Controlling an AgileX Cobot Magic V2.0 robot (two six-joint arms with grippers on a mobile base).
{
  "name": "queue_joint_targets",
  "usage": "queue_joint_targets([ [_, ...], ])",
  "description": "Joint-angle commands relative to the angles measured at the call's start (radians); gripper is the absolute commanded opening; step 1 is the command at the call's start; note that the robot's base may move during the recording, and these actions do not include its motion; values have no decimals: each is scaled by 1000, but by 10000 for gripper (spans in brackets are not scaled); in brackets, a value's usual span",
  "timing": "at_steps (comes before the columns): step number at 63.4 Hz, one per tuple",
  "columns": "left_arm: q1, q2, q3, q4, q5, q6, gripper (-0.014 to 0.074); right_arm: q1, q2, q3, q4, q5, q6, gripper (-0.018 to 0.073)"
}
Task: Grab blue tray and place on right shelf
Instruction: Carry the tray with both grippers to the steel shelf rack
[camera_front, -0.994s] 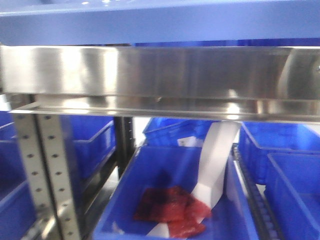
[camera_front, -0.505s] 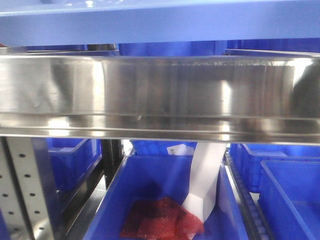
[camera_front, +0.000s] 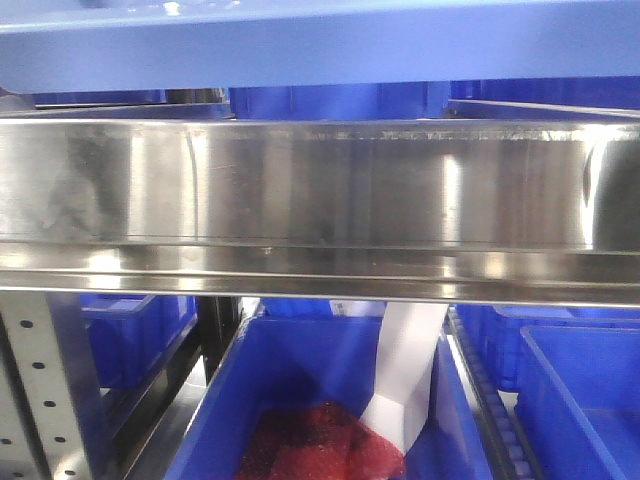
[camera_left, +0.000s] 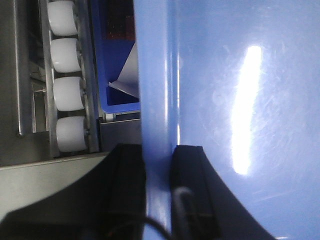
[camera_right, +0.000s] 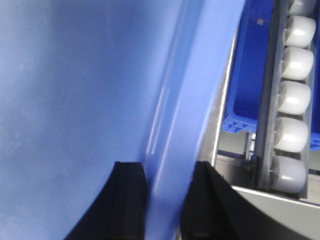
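The blue tray (camera_front: 320, 45) fills the top of the front view as a pale periwinkle band, held above the right shelf's shiny steel front rail (camera_front: 320, 190). In the left wrist view my left gripper (camera_left: 158, 165) is shut on the blue tray's (camera_left: 225, 90) left rim, one black finger on each side of it. In the right wrist view my right gripper (camera_right: 169, 190) is shut on the blue tray's (camera_right: 75, 85) right rim in the same way. Neither arm shows in the front view.
Below the rail stand deep dark-blue bins (camera_front: 300, 400); the middle one holds a red bag (camera_front: 320, 450) and a white scoop (camera_front: 405, 380). A perforated grey upright (camera_front: 45, 390) stands at lower left. White rollers (camera_left: 67, 90) (camera_right: 292, 115) run beside both tray edges.
The steel rail has grown larger and sunk lower in the front view. The bins below have slid down, and the upright has shifted left. Both grips look the same.
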Motion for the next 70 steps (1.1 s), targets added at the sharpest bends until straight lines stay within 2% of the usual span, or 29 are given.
queue_joint_targets([
  [1,-9,-34,-31,-20,71,28,-48,-2,-18,-29,-12,-51,-36,23],
  [32,-9,-34,-31,-20,71,28,-48,-2,-18,-29,-12,-51,-36,23],
  [43,-9,-34,-31,-59,71,28,-48,-2,-18,-29,-12,-52,-36,23],
  [60,-9,-34,-31,-59,44,28,-48,-2,-18,-29,-12,-55,-36,23],
  [70,-6,-34,-31,-38,12,92,-48,-2,-18,-29,-4,-78,-36,23],
])
